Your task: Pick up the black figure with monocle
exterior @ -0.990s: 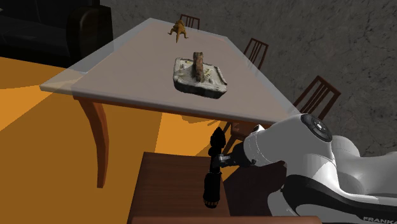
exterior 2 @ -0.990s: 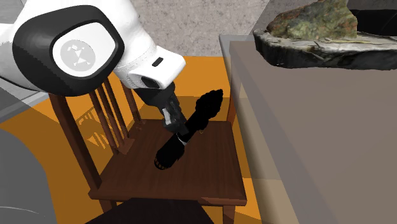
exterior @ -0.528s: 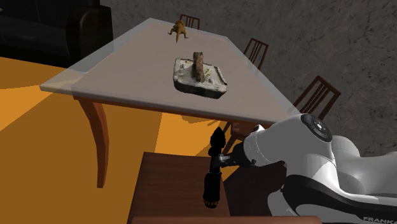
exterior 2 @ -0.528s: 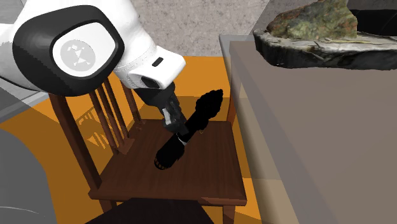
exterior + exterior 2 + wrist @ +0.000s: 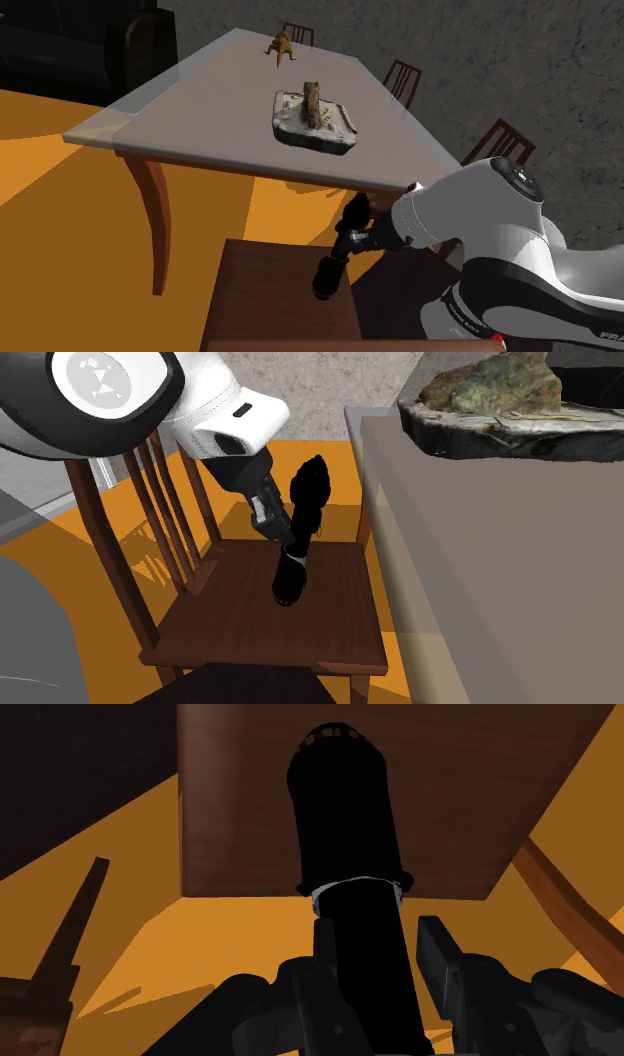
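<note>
Between jaws, black figure point(image 5: 345, 854) clasped, over chair seat point(image 5: 230, 622).

Figure point(image 5: 345, 814) in gripper point(image 5: 378, 942) over chair seat point(image 5: 230, 627), table point(image 5: 180, 120) beside it, tray point(image 5: 314, 122) mid-table, animal point(image 5: 282, 46) at far end

The black figure point(image 5: 345, 824), a long dark tube with a thin pale band, is clasped tilted between the gripper point(image 5: 378, 944) fingers point(image 5: 437, 952), poking past them.
</note>
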`<move>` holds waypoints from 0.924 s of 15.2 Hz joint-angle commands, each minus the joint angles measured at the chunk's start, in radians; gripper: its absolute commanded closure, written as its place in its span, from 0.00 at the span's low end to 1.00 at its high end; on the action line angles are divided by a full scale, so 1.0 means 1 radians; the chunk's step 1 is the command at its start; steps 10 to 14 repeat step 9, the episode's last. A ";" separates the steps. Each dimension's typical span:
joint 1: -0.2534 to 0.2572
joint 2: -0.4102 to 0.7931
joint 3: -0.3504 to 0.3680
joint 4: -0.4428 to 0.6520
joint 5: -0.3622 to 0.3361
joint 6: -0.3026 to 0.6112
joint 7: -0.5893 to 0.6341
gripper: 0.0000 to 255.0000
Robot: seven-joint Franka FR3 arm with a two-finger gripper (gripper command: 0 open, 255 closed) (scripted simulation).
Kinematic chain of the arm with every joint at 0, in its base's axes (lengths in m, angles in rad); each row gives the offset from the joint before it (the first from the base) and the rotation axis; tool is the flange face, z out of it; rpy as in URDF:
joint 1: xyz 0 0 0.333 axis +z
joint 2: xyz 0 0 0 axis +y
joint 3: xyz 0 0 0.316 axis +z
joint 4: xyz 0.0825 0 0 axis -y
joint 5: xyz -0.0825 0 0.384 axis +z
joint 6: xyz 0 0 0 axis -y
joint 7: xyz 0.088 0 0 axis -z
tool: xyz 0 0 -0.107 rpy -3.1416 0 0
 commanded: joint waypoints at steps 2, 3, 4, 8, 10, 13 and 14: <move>-0.007 -0.032 -0.038 0.023 -0.031 -0.052 -0.006 1.00; -0.010 -0.042 -0.050 0.031 -0.041 -0.069 -0.008 1.00; -0.012 -0.051 -0.062 0.039 -0.051 -0.085 -0.010 1.00; -0.023 -0.075 -0.098 0.068 -0.081 -0.134 -0.015 1.00; -0.023 -0.075 -0.098 0.067 -0.082 -0.135 -0.015 1.00; -0.023 -0.075 -0.098 0.067 -0.082 -0.135 -0.015 1.00; -0.023 -0.075 -0.098 0.067 -0.082 -0.135 -0.015 1.00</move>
